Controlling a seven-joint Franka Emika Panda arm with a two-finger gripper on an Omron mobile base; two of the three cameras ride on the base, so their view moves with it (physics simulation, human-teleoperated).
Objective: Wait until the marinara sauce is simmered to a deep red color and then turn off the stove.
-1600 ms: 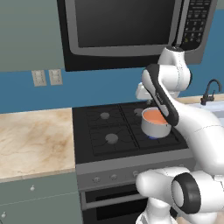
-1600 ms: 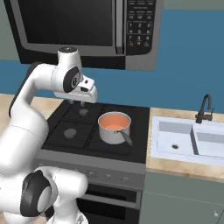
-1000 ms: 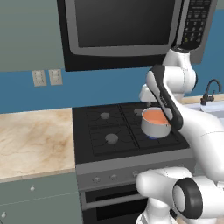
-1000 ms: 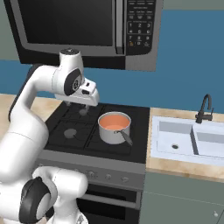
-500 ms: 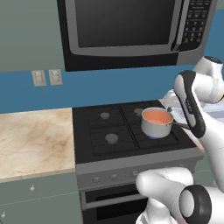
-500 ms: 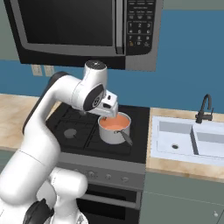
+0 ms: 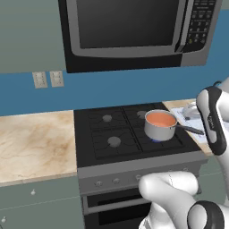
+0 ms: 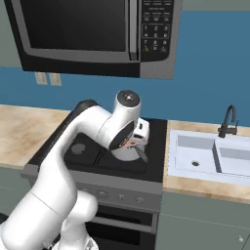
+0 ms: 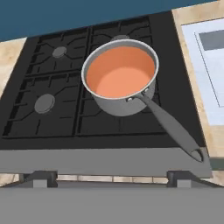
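- Your marinara sauce [image 9: 120,72] reads as a smooth, pale orange disc in the hand view, not deep red.
- It fills the steel saucepan [image 7: 159,128], which sits on the front right burner of the stove [image 7: 112,134], close to the cooktop's right edge.
- From the left base view you can see a faint blue glow under the pan; the flame itself is too small to make out.
- The pan's dark handle [image 9: 171,127] runs toward the stove's front right corner, and in the hand view its tip lies at the cooktop's front edge.
- In the right base view the arm's wrist covers most of the pan: only a sliver of sauce and steel shows beside the handle stub.
- The gripper [image 9: 111,178] appears as two grey finger tips at the bottom of the hand view, set wide apart with nothing between them, so you can take it as released and empty.
- It hangs above the stove's front edge, looking down at the pan, clear of pan and handle.
- The knobs [image 7: 116,181] on the grey front panel show as small dots in the left base view; the robot's white body cuts off the right ones, and you cannot tell any knob's setting.
- The sink [image 8: 212,155] lies in the counter right of the stove; its right side is cut off by the frame.
- The microwave [image 7: 134,31] hangs above, its top out of frame.
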